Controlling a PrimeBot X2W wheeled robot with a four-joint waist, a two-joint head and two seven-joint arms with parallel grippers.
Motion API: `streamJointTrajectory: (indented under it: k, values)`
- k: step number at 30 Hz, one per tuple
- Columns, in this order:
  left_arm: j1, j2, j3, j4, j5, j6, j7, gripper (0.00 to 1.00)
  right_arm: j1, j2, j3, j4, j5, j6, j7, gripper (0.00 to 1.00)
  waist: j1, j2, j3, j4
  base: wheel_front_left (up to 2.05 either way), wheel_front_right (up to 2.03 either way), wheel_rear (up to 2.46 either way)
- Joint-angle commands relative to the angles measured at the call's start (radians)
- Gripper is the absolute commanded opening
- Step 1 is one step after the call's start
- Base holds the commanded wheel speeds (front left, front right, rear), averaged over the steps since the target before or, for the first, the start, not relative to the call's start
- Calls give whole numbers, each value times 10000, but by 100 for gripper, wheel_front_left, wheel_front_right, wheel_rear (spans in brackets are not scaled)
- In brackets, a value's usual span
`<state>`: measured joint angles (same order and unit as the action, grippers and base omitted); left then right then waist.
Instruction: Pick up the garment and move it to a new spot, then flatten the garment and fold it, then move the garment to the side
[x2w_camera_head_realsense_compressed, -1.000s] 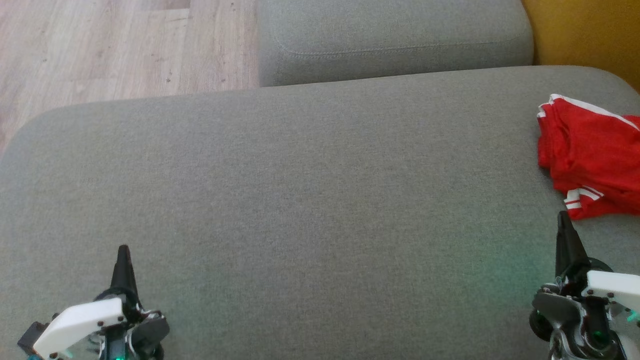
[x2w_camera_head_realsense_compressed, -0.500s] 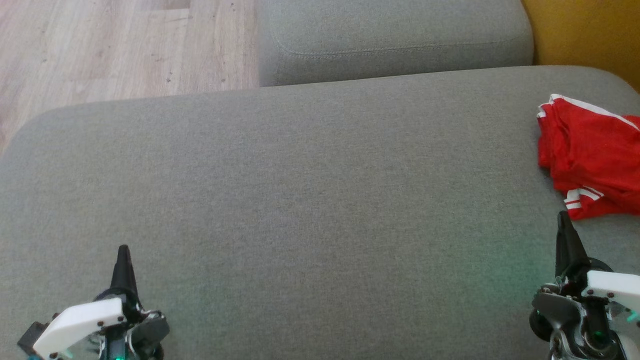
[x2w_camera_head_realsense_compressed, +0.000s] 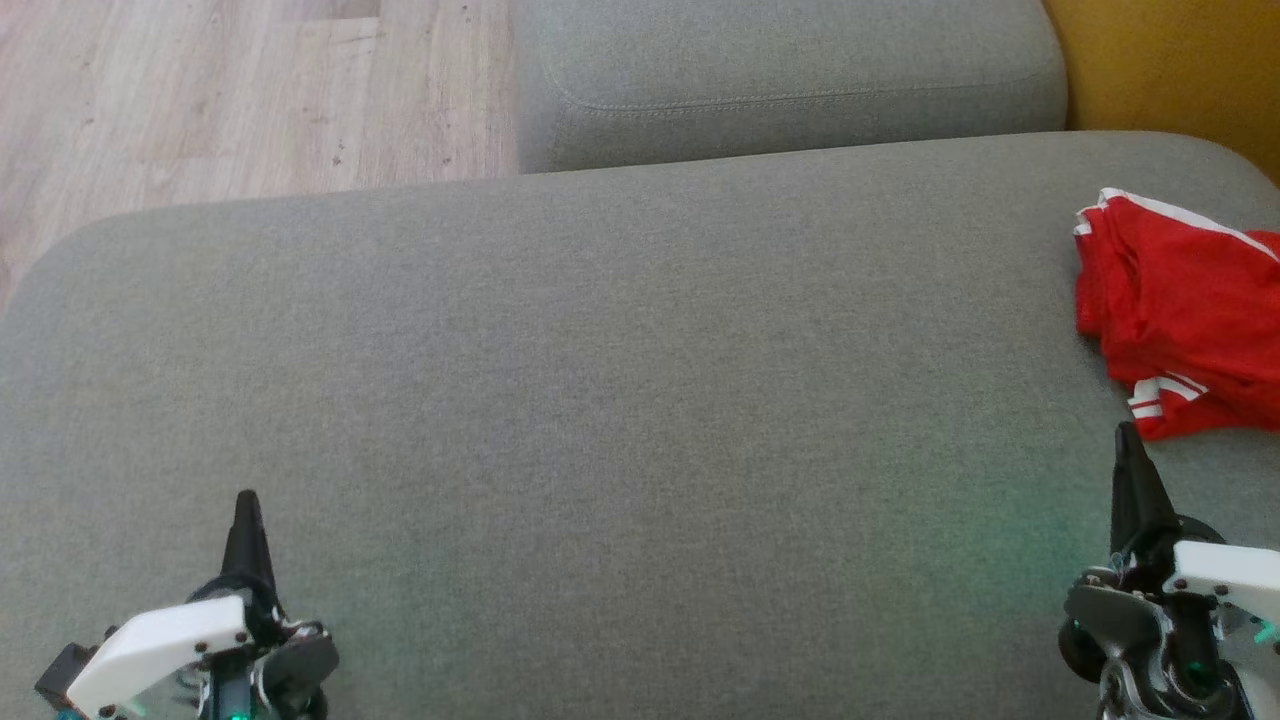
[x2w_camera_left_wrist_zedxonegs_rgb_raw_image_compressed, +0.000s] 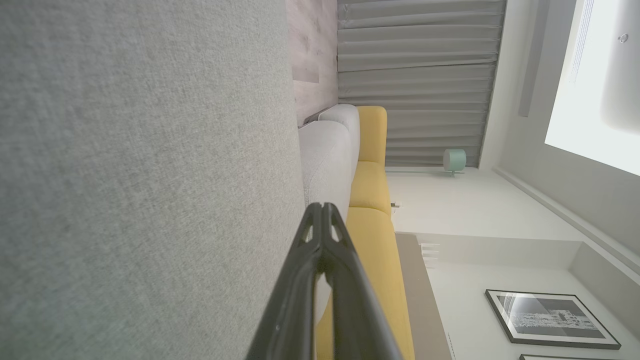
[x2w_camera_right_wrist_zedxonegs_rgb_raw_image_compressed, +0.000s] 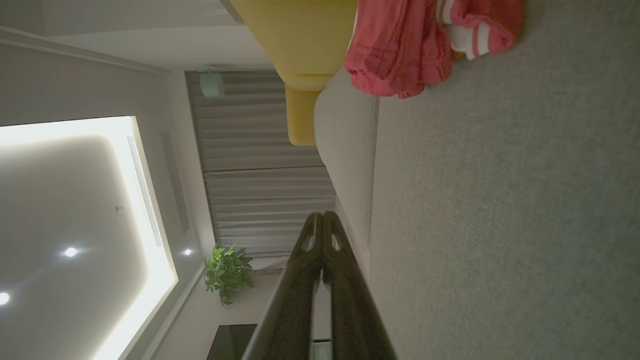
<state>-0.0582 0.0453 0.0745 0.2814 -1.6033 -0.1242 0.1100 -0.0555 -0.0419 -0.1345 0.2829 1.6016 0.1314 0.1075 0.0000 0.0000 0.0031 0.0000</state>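
The garment is red with white stripes. It lies folded at the right edge of the big grey cushion, partly cut off by the picture's border. In the right wrist view the garment shows at the top, ahead of the fingers. My right gripper is shut and empty, its tip just below the garment's lower hem and apart from it; its closed tips meet in its wrist view. My left gripper rests shut and empty at the lower left, far from the garment, its tips pressed together.
A second grey cushion sits behind the big one. A yellow seat stands at the back right. Wooden floor lies at the back left. The cushion's rounded left edge drops off near the left border.
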Motion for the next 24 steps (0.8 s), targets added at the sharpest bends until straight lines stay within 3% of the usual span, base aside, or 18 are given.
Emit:
streamJointTrajectory:
  k: [1, 24]
  values:
    - [-498, 49, 392, -362, -54, -65, 32, 0, -525, -83, 208, -382, 71, -7, 56, 0, 0, 0, 0, 0, 0, 0, 0]
    - [-498, 49, 392, -363, -54, -65, 32, 0, -525, -83, 209, -382, 72, -7, 56, 0, 0, 0, 0, 0, 0, 0, 0]
